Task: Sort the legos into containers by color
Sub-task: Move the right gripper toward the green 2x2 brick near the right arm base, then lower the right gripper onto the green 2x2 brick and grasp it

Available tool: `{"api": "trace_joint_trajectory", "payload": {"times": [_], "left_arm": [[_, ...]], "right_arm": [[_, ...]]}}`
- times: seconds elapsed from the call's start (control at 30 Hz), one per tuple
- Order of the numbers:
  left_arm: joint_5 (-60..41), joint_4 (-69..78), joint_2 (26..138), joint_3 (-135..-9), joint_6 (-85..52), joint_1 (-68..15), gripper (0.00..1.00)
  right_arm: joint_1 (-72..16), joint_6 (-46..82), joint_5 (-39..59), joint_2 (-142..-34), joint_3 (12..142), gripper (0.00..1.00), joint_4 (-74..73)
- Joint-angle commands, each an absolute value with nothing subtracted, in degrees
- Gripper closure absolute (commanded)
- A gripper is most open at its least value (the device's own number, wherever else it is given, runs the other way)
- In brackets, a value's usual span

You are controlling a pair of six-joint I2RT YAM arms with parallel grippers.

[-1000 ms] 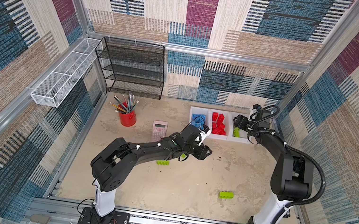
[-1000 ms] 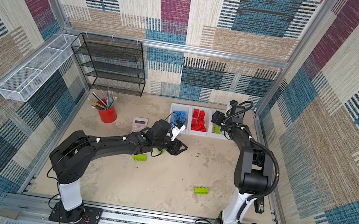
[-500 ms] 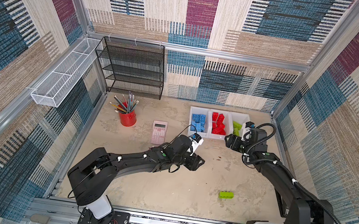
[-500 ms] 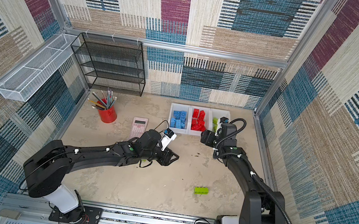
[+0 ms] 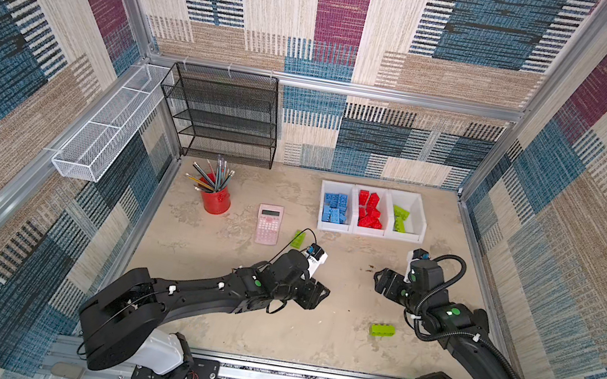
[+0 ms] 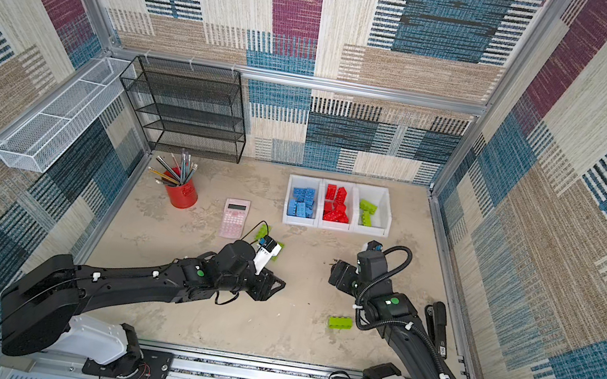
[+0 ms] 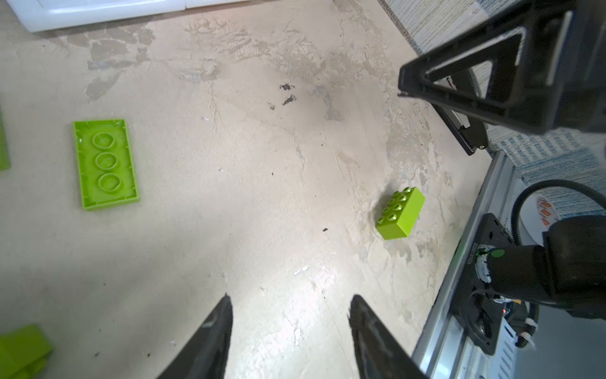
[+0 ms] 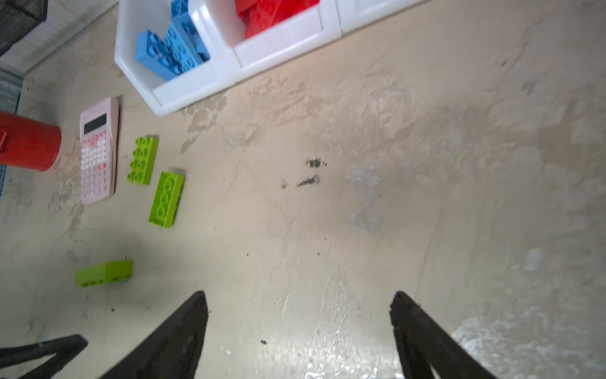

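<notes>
Sitting at the back right of the beige worktop [image 5: 329,347], three joined white containers [image 5: 370,232] hold blue legos [image 5: 335,209], red legos [image 5: 369,210] and lime-green legos [image 5: 399,218], one colour per bin. Left pincer [image 7: 288,302] gapes empty above bare worktop; right pincer [image 8: 298,295] stands wide, empty too. One studded green brick [image 5: 383,330] lies between both arms, clear of either pincer. Three more green bricks [image 8: 166,203], one hollow side up, lie near the pink calculator [image 8: 98,151], well apart from the right pincer.
</notes>
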State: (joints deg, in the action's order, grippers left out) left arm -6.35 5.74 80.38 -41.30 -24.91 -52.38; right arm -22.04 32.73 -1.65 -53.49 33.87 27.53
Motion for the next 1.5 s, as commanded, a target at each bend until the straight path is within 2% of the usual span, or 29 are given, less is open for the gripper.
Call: {"api": "trace_joint_trajectory", "payload": {"times": [0.0,0.23,0.7,0.9,1.07,1.47], "left_arm": [[-5.66,7.02,79.37,-39.67,-26.18,-52.47,0.41],[-6.24,7.23,79.55,-37.86,-27.19,-52.50,0.42],[-5.93,4.07,79.54,-38.79,-27.37,-52.51,0.41],[-5.70,3.96,78.86,-38.58,-27.16,-52.42,0.41],[-5.77,3.74,78.75,-38.67,-27.07,-52.36,0.41],[-5.40,3.21,78.49,-38.30,-26.96,-52.36,0.41]], "right_arm": [[-25.45,39.79,-6.62,-53.98,33.06,0.12,30.78],[-33.26,49.13,-10.56,-52.80,31.53,0.13,35.77],[-44.60,59.30,-7.17,-54.79,34.39,0.15,50.90],[-46.49,60.85,-4.04,-54.10,34.14,0.15,55.67],[-46.48,62.83,-3.19,-53.28,31.13,0.14,51.82],[-44.56,61.79,-7.35,-59.68,28.27,0.14,41.25]]}}
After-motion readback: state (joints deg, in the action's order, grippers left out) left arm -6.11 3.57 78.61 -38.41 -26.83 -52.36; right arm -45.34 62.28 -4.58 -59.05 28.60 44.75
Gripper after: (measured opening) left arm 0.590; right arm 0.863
